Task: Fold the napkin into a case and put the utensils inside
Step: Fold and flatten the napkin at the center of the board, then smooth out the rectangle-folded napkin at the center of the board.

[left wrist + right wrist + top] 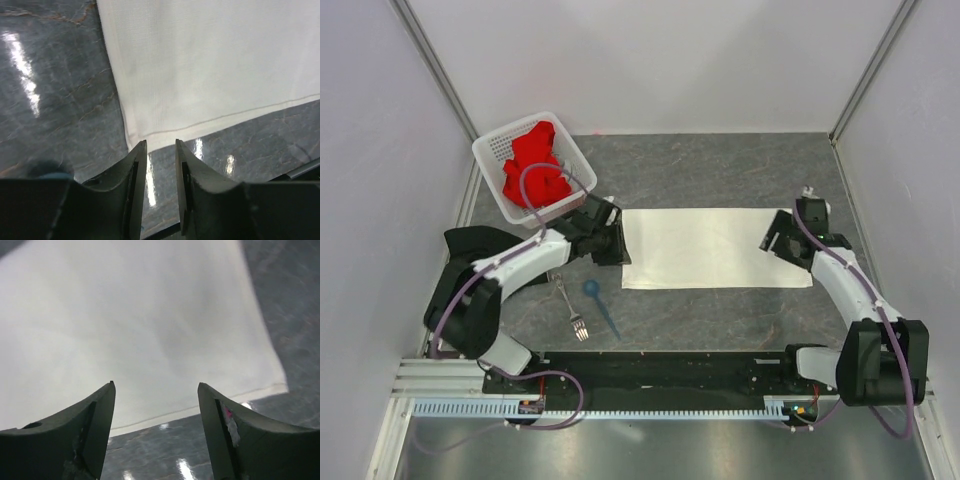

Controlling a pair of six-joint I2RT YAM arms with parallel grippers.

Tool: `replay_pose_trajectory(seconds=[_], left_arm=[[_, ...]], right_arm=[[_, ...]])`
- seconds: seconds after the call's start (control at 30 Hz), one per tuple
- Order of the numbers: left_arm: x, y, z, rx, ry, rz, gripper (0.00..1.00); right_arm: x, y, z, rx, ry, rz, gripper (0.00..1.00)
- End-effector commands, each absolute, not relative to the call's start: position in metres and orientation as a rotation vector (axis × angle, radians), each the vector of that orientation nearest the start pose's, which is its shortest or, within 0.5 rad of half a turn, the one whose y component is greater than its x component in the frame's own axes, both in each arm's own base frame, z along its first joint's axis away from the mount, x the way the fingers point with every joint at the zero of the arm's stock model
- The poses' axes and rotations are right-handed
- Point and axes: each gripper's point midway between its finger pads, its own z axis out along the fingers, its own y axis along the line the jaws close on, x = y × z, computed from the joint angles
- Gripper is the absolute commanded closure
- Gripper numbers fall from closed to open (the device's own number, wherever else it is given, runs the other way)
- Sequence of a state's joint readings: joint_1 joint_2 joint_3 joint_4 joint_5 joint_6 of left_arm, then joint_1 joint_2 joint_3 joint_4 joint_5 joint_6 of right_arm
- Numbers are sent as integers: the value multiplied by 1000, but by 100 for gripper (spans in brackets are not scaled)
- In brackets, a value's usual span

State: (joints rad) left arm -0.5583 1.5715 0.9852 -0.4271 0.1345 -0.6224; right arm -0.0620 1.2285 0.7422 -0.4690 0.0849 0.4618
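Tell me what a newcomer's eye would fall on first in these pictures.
First, the large cream-white fabric napkin, lying flat mid-table with the left end effector and right end effector at its short edges. Next, the bright red cloth heaped in the white perforated plastic basket at far left. Near the left arm lie a thin silver metal fork and small blue plastic spoon.

Napkin (715, 248) lies flat mid-table. Left gripper (618, 250) at its left edge, right gripper (770, 240) at its right edge. Fork (569, 306) and spoon (603, 310) side by side before its left corner, fork leftmost. Basket (498, 146) far-left, cloth (535, 168) in it.
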Motion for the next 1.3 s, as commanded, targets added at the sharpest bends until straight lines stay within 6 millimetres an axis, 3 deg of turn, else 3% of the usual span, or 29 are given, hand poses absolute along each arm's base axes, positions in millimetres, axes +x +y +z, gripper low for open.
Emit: replay_pose_trajectory(seconds=[0.0, 0.03, 0.07, 0.1, 0.13, 0.2, 0.23, 0.3, 0.33, 0.47, 0.57, 0.8, 1.27], left_arm=[[255, -203, 77, -60, 2660, -564, 67], [254, -201, 77, -108, 2653, -600, 73], [244, -198, 72, -128, 2662, -635, 75], [243, -196, 71, -155, 2656, -658, 76], [241, -198, 70, -181, 2652, -686, 78], [238, -206, 69, -188, 2642, -784, 79], [239, -209, 69, -207, 2638, -809, 82], [241, -212, 63, -224, 2654, -824, 85], [241, -214, 63, -227, 2656, -834, 86], [238, -217, 55, -243, 2672, -863, 87], [238, -217, 49, -251, 2679, -861, 88], [236, -220, 30, -286, 2731, -871, 90], [229, -215, 9, -322, 2781, -826, 91]], right_arm=[[334, 62, 134, 289, 2339, 205, 25], [339, 85, 137, 205, 2341, 262, 25], [337, 125, 127, 69, 2387, 304, 25], [345, 147, 140, -1, 2365, 322, 27], [337, 186, 126, -130, 2411, 350, 28], [340, 223, 132, -208, 2403, 394, 33], [333, 245, 119, -225, 2443, 434, 36], [334, 275, 121, -229, 2429, 560, 44], [325, 294, 112, -255, 2463, 635, 45], [313, 339, 110, -374, 2440, 710, 50], [305, 360, 98, -430, 2455, 722, 57], [294, 388, 80, -468, 2481, 726, 62], [285, 390, 56, -478, 2537, 468, 68]])
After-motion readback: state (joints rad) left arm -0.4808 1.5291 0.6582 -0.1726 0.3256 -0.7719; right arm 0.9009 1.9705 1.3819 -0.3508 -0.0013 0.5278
